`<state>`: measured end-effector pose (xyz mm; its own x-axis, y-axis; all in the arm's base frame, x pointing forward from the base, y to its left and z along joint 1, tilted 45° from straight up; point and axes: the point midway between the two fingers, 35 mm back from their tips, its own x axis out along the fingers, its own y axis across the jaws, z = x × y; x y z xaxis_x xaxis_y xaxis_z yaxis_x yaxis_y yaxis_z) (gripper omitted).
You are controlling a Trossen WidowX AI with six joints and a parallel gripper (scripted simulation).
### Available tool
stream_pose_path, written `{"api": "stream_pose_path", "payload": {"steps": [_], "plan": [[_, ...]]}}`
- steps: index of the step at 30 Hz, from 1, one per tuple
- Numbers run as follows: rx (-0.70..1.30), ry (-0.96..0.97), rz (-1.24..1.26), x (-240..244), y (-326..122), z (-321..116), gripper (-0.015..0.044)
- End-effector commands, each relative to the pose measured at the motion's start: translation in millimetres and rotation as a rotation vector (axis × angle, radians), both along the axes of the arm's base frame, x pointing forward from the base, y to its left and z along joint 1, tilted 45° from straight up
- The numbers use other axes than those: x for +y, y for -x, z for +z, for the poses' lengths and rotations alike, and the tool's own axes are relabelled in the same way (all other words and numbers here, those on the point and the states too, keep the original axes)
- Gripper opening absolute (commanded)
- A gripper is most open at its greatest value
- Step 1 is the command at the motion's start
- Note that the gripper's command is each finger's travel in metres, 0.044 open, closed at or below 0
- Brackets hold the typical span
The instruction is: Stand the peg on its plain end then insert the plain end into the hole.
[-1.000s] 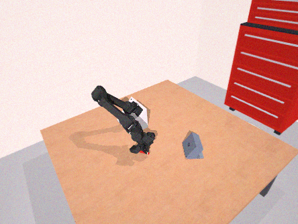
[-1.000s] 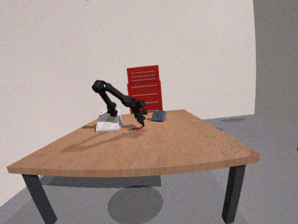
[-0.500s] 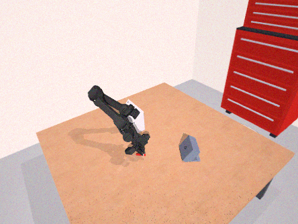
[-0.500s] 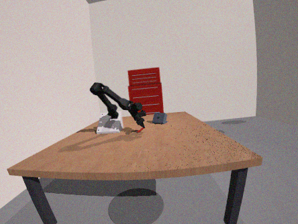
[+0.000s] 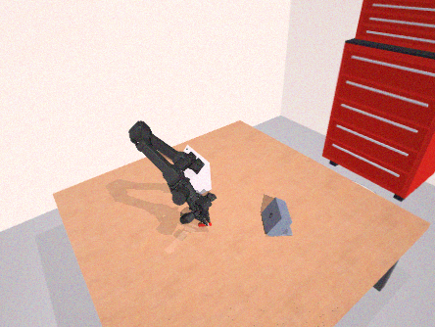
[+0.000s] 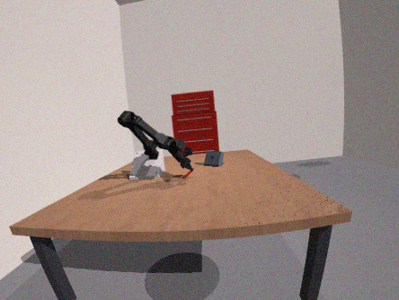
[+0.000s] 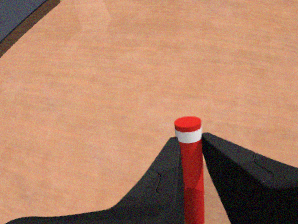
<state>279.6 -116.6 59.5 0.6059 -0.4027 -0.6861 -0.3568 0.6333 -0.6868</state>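
The red peg [image 5: 202,225] [image 6: 188,173] [image 7: 192,167] has a white band [image 7: 189,136].
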Motion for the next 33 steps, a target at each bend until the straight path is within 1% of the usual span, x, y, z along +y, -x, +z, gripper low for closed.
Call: {"api": "stream_pose_path", "payload": {"steps": [1, 33], "plan": [[-0.019, -0.013, 0.030, 0.4, 3.3, 0.2, 0.0049], [-0.193, -0.111, 0.221, -1.9, 23.2, 8.3, 0.0049]]}}
